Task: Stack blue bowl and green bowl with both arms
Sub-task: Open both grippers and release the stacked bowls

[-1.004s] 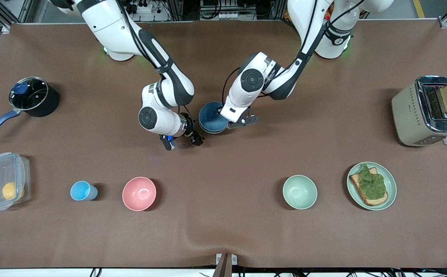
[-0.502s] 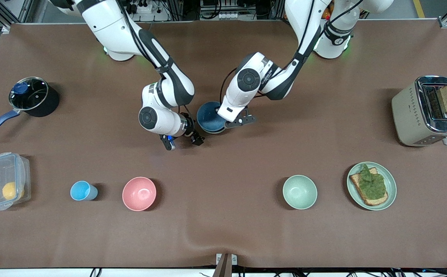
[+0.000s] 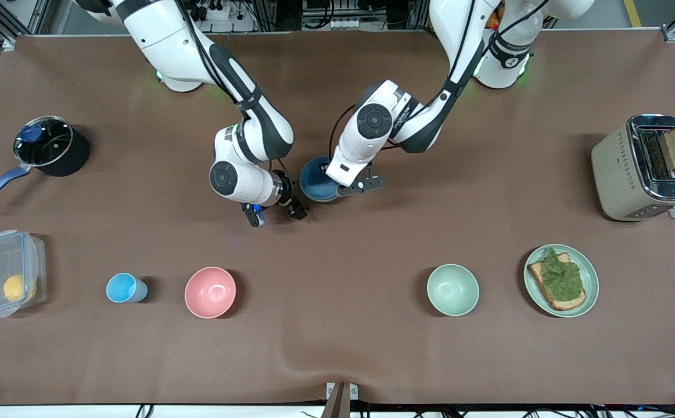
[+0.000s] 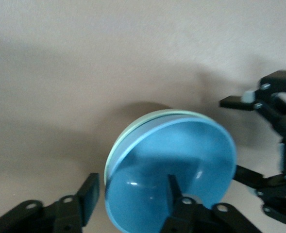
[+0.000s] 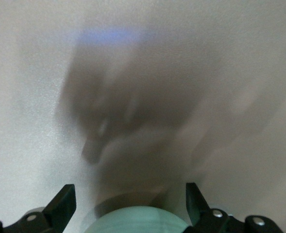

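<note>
**Blue bowl seated, left gripper letting go**

The left gripper (image 4: 128, 204) is parting its fingers astride the blue bowl (image 4: 174, 177), now nested in the green bowl (image 4: 133, 133) at mid-table (stack looks done). The right gripper (image 3: 273, 215) is waiting beside it, wide open, empty. A second green bowl (image 3: 452, 289) is sitting clear.

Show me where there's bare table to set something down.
Free: the stretch between the pink bowl and the lone green bowl, and between the left gripper and toaster. Crowded: mid-table, both grippers flank the blue bowl.
</note>
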`<state>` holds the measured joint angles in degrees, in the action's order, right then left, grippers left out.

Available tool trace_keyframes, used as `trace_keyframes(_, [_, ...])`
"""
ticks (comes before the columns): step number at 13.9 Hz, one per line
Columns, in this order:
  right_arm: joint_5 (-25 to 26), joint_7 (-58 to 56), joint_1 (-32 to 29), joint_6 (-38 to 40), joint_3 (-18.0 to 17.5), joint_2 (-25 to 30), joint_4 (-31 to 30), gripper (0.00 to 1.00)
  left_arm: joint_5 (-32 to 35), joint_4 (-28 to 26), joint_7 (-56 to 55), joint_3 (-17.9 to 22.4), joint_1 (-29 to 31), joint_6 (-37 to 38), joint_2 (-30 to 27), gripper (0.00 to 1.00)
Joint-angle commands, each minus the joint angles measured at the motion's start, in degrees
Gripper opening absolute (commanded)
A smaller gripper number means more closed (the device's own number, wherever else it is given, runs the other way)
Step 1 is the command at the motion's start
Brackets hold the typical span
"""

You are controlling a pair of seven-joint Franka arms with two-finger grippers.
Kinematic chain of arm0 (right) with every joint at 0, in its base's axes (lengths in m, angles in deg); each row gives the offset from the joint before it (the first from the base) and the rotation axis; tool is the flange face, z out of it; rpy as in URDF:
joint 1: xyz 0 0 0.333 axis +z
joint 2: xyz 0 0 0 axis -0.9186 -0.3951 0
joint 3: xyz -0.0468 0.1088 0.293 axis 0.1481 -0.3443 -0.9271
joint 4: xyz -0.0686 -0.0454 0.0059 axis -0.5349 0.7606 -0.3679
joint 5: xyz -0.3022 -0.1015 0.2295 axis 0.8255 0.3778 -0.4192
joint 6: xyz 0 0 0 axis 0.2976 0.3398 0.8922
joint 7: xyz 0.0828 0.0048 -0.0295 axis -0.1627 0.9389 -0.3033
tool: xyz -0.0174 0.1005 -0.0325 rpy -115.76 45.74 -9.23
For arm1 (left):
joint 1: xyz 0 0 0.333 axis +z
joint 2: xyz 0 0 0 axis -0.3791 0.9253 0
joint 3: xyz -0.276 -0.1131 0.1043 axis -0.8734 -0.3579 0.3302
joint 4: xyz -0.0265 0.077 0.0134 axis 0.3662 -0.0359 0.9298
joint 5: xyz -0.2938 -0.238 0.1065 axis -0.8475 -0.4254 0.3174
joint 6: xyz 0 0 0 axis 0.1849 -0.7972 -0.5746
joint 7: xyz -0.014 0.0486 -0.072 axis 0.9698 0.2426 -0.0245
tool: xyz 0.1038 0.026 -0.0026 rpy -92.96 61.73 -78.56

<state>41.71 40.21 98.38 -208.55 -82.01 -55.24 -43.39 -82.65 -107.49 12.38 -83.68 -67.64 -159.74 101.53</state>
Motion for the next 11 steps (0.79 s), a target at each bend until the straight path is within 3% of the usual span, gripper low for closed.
trace_keyframes(1, [-1.33,0.01,-0.1,0.46,-0.06,0.8,-0.44,1.0,2.19,0.01,-2.13,1.99,0.36,2.49,-3.99,1.0])
trace_keyframes(4, [0.6,-0.43,-0.71,3.97,0.21,2.11,-0.35,1.0,5.95,2.8,-1.96,5.16,1.41,6.95,-5.41,1.0])
trace_keyframes(11, [10.71,-1.57,-5.54,19.26,1.96,8.08,0.18,1.0,13.95,13.62,0.23,5.7,15.72,20.32,-5.93,1.0])
